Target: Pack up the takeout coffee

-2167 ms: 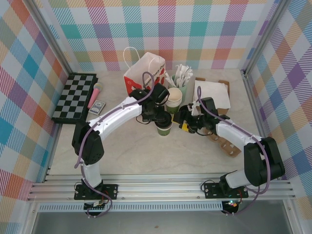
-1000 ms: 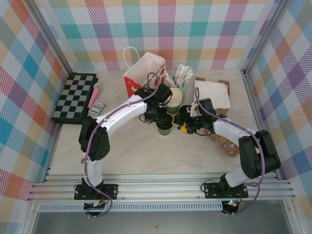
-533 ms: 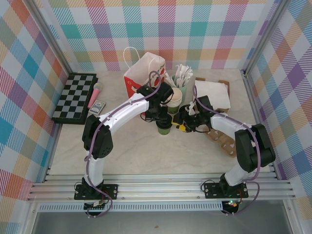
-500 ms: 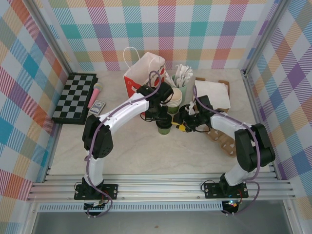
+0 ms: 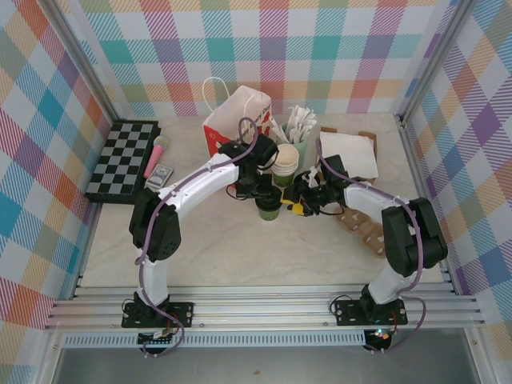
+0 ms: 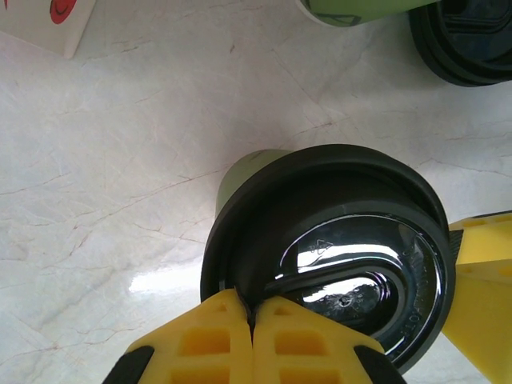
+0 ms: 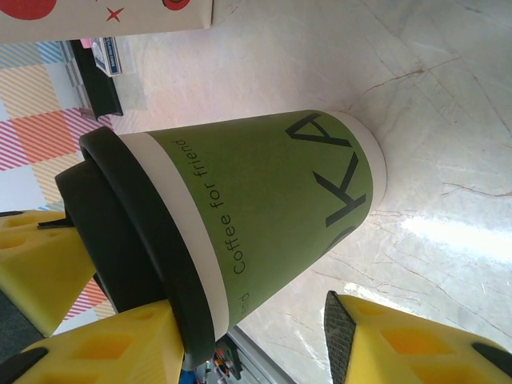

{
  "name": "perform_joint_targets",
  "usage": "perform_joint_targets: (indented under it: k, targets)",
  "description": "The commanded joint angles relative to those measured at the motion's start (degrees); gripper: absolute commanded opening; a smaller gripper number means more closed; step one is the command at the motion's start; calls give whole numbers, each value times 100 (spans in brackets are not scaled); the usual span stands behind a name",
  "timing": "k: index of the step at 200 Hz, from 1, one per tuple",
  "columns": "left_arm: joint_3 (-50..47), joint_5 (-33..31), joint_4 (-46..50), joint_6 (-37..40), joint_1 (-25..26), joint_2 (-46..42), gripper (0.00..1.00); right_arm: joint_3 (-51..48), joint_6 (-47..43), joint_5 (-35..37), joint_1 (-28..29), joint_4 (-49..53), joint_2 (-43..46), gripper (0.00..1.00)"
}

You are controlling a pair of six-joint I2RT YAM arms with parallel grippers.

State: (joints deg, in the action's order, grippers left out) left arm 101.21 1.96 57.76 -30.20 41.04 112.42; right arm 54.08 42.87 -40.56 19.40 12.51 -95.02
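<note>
Red-and-white paper bag [image 5: 240,120] stands at the back left, with the coffee [image 5: 269,210] not in it yet. My left hand [image 6: 252,310] rests on the rim of the lid [image 6: 344,240], fingers squeezed flat together, I'd guess to press it on. The coffee stands upright on the bench [image 5: 216,256] just in front of the bag: small green cup, white band, glossy black lid that looks seated. My right hand [image 7: 256,320] straddles it half open, gripping nothing, probably steadying.

Marble table [image 5: 216,248] w/ lidded green cup [image 5: 269,210], paper bag [image 5: 237,116], chessboard [image 5: 122,158], cup stack [image 5: 286,160]
</note>
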Motion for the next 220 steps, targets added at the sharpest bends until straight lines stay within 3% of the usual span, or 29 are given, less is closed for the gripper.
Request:
perform_joint_targets:
  k: [1, 55, 92, 126, 161, 220]
  targets:
    - [-688, 283, 78, 36, 21, 585, 0, -300, 37, 854, 72, 636, -487, 50]
    - [-947, 292, -212, 225, 43, 736, 0, -847, 202, 1309, 75, 401, -426, 50]
    - [-287, -64, 144, 741, 44, 710, 0, -426, 7, 324, 77, -13, -79, 57]
    - [427, -150, 609, 1186, 42, 625, 0, 242, -363, 130, 48, 502, 330, 65]
    - [523, -1, 564, 2027, 42, 55, 0, 399, -353, 41, -115, 715, 776, 70]
    - [541, 198, 825, 3607, 118, 21, 0, 478, -635, -40, -200, 1039, 545, 54]
